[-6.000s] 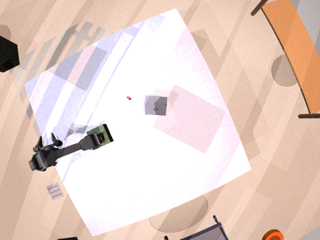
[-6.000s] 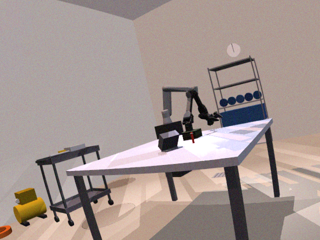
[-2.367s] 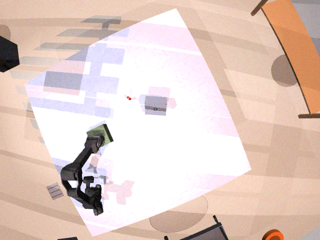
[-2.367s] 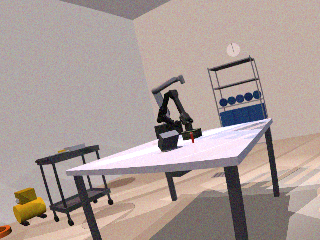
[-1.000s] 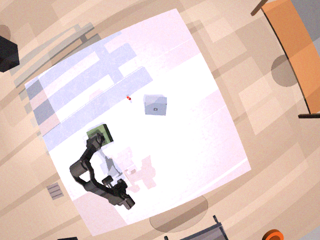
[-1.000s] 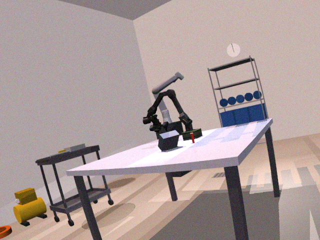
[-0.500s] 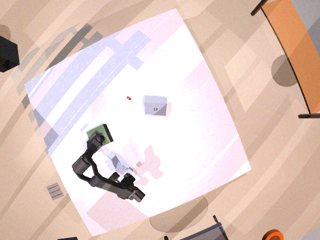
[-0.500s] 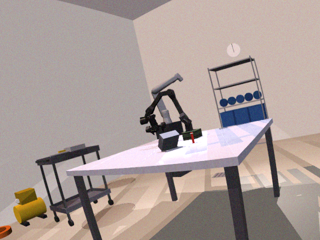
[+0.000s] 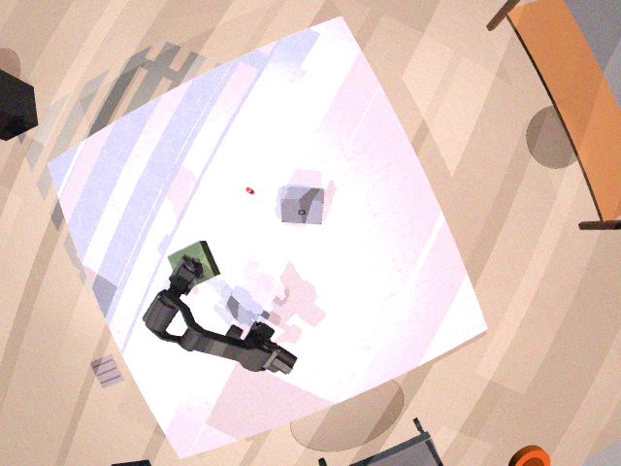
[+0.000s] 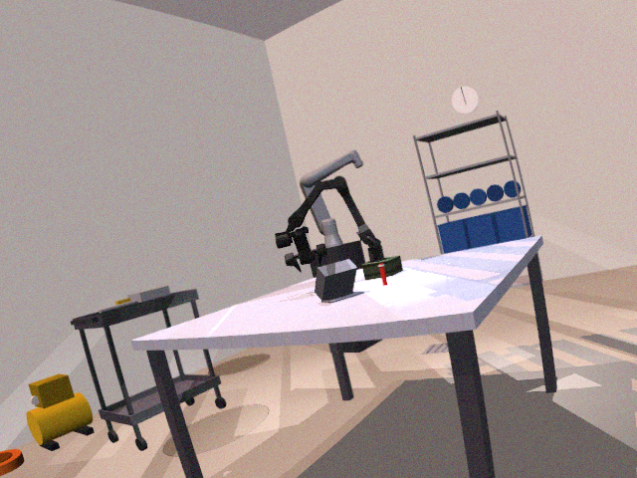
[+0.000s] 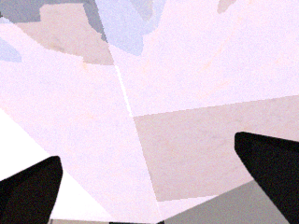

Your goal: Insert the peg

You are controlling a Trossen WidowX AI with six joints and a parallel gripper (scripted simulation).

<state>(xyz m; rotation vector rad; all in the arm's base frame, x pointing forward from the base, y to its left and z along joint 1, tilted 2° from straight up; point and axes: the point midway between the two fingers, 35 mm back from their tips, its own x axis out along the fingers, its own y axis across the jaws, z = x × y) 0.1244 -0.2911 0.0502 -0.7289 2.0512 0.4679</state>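
You're at the pick-up step, by my read: gripper (image 9: 246, 333) (image 10: 309, 261) (image 11: 150, 152) wide open, nothing between the fingers, well apart from the peg. Red peg (image 9: 249, 190) (image 10: 382, 274) stands upright on the white table (image 9: 401, 260) (image 10: 257, 329), beside the grey sloped-face block (image 9: 290, 215) (image 10: 334, 286). Swing over, straddle the peg, centre it, keep the fingers clear of the block, then close without tipping it. Flat sides: can't tell, so check before matching the hole (image 9: 301, 212). Count: one arm, one gripper, two fingers, one peg, one block, one visible hole, one table
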